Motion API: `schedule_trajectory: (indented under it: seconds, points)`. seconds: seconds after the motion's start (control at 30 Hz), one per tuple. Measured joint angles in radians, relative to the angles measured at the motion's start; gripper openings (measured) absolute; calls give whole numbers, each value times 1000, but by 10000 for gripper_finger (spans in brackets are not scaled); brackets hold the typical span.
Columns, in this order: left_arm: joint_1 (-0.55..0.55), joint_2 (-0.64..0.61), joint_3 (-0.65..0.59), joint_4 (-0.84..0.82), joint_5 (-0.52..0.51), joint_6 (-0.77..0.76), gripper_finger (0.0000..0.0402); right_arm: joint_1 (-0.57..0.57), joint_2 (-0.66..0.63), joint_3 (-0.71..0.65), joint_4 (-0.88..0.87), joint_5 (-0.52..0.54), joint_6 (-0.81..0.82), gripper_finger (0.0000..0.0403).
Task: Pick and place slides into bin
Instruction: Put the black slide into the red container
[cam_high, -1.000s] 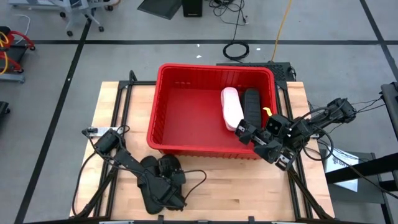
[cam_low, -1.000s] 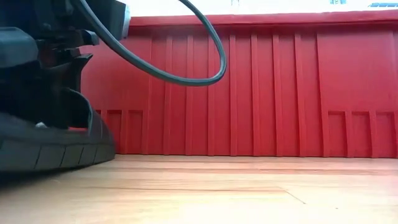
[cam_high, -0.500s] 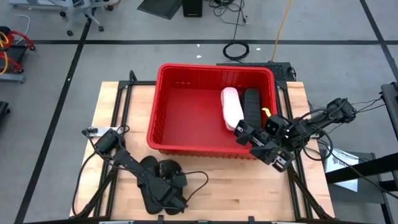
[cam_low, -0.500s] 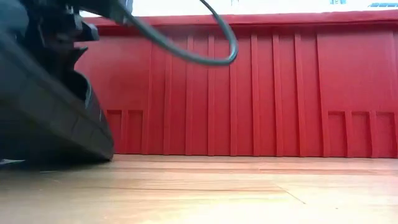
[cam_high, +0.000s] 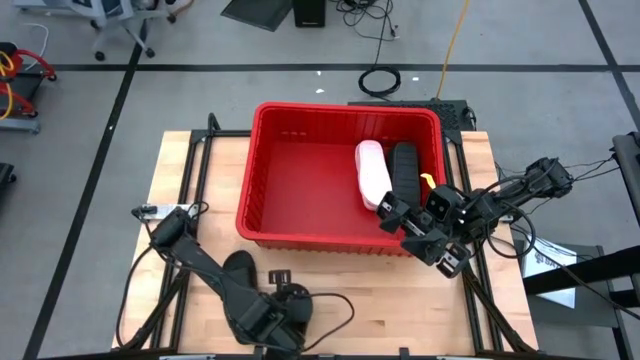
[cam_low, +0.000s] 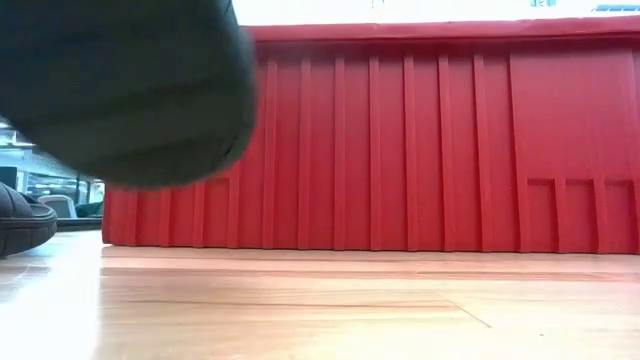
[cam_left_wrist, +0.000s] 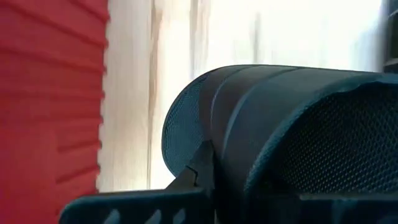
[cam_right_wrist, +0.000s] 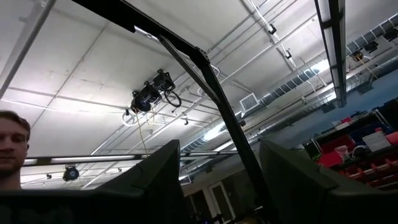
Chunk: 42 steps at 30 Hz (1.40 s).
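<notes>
My left gripper (cam_high: 283, 308) hangs over the table's near edge, shut on a black slide. In the low view that slide (cam_low: 130, 90) shows as a dark blurred mass clear of the wood, and it fills the left wrist view (cam_left_wrist: 267, 130). A second black slide (cam_high: 238, 268) lies flat on the table beside the arm and shows in the low view (cam_low: 22, 216). The red bin (cam_high: 300, 225) holds a pink slide (cam_high: 373, 172) and a black slide (cam_high: 404, 170). My right gripper (cam_high: 397, 214) waits open at the bin's near right corner, pointing up (cam_right_wrist: 221, 186). My left gripper comes at the black slide from above, slanting down. One finger (cam_left_wrist: 143, 202) shows against the slide's rounded edge (cam_left_wrist: 186, 155). The slide itself hides the other finger and the exact part gripped. The slide is lifted clear of the table.
The bin's near wall (cam_low: 420, 150) stands tall just beyond the lifted slide. Bare wood lies between that wall and the table's near edge (cam_high: 380, 300). Cables trail from both arms. A person's head shows at the edge of the right wrist view (cam_right_wrist: 12, 143).
My left gripper has shut on the black slide and risen, swinging toward the table's near edge. The slide first tipped up at one end, then came off the wood entirely. The second black slide stayed where it lay.
</notes>
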Motion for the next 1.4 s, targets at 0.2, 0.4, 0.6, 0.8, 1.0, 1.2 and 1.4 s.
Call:
schedule_trajectory:
  seconds: [0.2,0.4,0.6,0.8,1.0,1.2,1.4]
  points:
    - [-2,0,164,-30,-74,35,6,0,0,0,2,-1,0,210]
    - [-1,0,304,-50,-129,103,4,0,0,0,-31,-1,-2,210]
    - [0,0,418,-57,-166,168,9,0,0,0,-37,-2,95,210]
    - [15,-16,454,-53,-174,268,9,0,-9,0,-38,8,26,210]
    - [44,-56,456,-129,-194,286,3,-1,-34,9,-58,92,-49,210]
    - [89,-150,456,-184,-276,371,9,0,-70,103,-240,103,-122,210]
    - [162,-232,457,-186,-335,468,9,-1,-72,225,-425,142,-212,210]
